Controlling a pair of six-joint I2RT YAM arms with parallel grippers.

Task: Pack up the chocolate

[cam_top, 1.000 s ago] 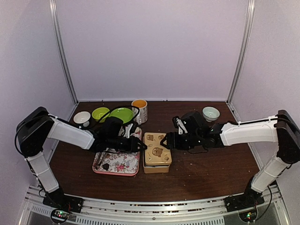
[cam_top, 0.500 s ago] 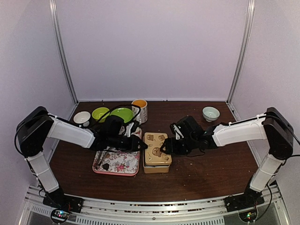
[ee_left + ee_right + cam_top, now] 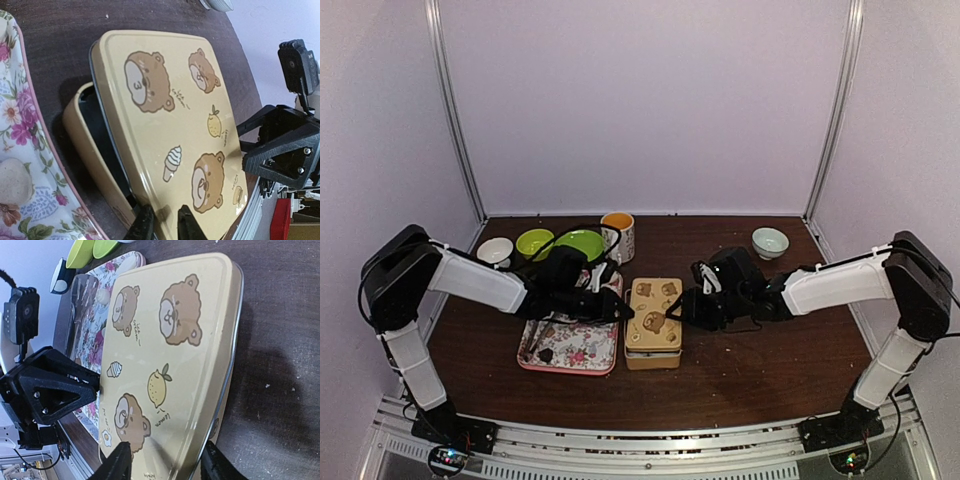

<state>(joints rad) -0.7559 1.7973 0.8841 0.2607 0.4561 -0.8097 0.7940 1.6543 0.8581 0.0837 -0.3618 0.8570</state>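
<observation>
top external, what do you read on the tin?

i see the tin (image 3: 653,358) mid-table, its lid (image 3: 655,305) sitting askew on it. both arms reach in to it, one from each side.

and the left gripper?

on the left wrist view, my left gripper (image 3: 165,222) is at the tin's left side. its fingers are drawn close together with the rim of the lid pinched between them. the lid sits shifted over the tin, and a dark gap shows under it on that side.

right side?

my right gripper (image 3: 167,462) is at the tin's right side, fingers about half open, with the lid's edge lying between them. whether they press on it i cannot tell.

where's the chocolate?

the chocolate (image 3: 546,354) is outside the tin. it is a small dark lump on the flowered tray (image 3: 590,355) just left of the tin, at the tray's near end. neither gripper touches it.

anything else?

behind the tin stands a mug (image 3: 617,236). a large green bowl (image 3: 580,244), a small green bowl (image 3: 534,241) and a white bowl (image 3: 495,250) sit behind the tin to its left. a pale bowl (image 3: 770,241) sits well off behind the tin to its right.
</observation>
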